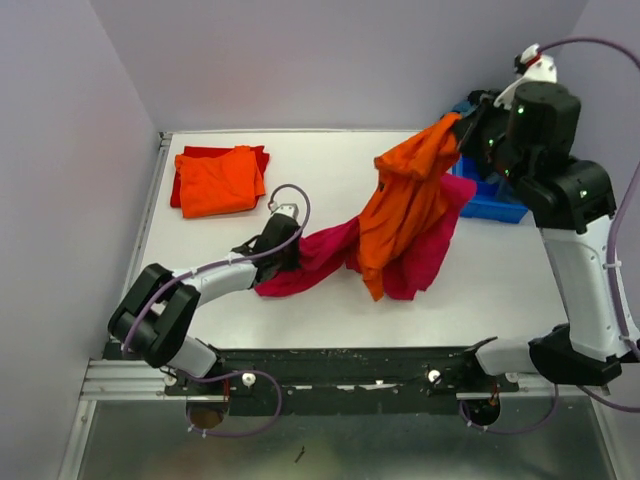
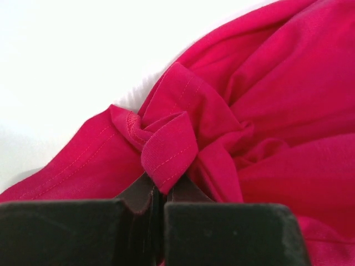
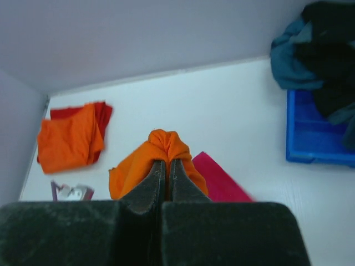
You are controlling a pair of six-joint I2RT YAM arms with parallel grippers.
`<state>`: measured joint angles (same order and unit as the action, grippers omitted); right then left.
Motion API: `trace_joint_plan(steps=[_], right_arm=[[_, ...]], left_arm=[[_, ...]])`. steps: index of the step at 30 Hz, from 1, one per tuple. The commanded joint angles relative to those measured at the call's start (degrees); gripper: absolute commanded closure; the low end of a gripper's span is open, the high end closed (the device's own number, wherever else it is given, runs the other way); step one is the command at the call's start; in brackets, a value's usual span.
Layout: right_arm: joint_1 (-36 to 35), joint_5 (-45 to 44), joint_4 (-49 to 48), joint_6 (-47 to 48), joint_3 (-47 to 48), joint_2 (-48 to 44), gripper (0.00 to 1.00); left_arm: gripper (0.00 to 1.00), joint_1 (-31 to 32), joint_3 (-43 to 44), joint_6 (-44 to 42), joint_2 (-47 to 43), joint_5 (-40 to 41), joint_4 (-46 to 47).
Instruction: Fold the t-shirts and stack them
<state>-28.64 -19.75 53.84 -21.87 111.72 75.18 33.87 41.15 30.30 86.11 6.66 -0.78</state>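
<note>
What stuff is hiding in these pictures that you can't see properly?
Red t-shirt: top view, only edges peek from under the folded orange t-shirt.
Blue bin: top view, mostly behind the right arm and hanging orange t-shirt.
Black t-shirt: right wrist view, cut off by the picture edge.
Left end effector: left wrist view, tips buried in magenta t-shirt.

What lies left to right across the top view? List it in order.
folded stack → left gripper → hanging orange tee → bin
</note>
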Motion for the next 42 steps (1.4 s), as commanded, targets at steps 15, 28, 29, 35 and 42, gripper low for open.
trace_joint_plan(steps=[15, 28, 29, 35, 42], right_arm=[[33.38, 10.43, -11.29, -5.64, 30.91, 21.93, 0.99], [42.70, 12.81, -29.24, -13.01, 21.96, 35.28, 0.99], [43.23, 12.46, -28.54, -14.16, 21.79, 37.48, 0.96], [43.85, 18.85, -20.70, -14.26, 18.05, 40.07, 0.00], [40.78, 24.77, -31.96, -8.90, -16.50, 18.54, 0.02]], left_arm=[[1.00, -0.12, -12.76, 5.99, -22.46, 13.73, -0.37], [1.00, -0.03, -9.69, 5.65, -18.79, 12.07, 1.75], [1.00, -0.03, -9.16, 5.38, -18.00, 11.72, 1.66], [1.00, -0.03, -8.27, 4.50, -17.64, 9.87, 0.86], [1.00, -0.03, -8.19, 9.23, -24.13, 13.90, -8.26]])
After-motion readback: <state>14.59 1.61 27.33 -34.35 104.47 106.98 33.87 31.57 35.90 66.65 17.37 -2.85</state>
